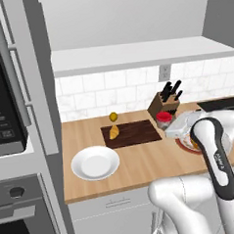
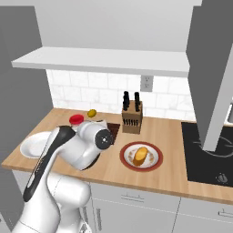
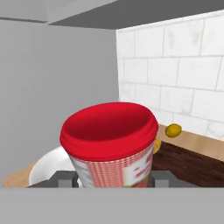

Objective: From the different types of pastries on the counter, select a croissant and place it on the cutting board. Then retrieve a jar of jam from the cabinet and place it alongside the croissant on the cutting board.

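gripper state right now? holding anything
Gripper: closed on the jam jar, above the cutting board.

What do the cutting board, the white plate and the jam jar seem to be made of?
Cutting board: dark wood, matte, with faint grain streaks. White plate: probably glazed ceramic, smooth with a soft sheen, though plastic is possible. Jam jar: smooth red lid, likely plastic or painted metal; a red-and-white checked label hides the body, so glass is only a guess.
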{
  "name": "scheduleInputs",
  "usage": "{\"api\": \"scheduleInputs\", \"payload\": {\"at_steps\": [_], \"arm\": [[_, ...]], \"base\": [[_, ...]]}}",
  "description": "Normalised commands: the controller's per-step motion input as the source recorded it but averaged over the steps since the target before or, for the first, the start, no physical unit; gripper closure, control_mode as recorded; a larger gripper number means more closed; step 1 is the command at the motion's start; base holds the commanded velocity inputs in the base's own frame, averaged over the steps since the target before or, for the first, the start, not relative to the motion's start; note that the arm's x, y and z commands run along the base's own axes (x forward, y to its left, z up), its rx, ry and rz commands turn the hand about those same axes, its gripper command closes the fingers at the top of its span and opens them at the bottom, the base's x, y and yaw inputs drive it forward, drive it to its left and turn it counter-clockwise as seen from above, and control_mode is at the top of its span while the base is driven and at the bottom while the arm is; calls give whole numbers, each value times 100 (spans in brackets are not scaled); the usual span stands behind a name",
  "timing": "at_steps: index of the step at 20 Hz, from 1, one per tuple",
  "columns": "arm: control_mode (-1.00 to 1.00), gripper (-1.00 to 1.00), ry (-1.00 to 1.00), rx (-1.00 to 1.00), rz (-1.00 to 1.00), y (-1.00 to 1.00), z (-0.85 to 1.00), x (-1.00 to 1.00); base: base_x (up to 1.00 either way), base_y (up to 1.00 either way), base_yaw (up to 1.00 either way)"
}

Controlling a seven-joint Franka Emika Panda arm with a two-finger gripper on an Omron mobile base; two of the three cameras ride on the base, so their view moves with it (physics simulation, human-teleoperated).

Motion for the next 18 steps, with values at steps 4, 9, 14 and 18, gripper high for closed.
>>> {"api": "scheduleInputs", "payload": {"at_steps": [4,9,14,18], "arm": [[-100,100,1,0,0,18,-39,65],[-100,100,0,0,0,1,-18,68],[-100,100,1,2,3,0,-18,71],[-100,100,1,5,5,-8,-37,29]], "base": [[0,0,0],[0,0,0],[0,0,0],[0,0,0]]}}
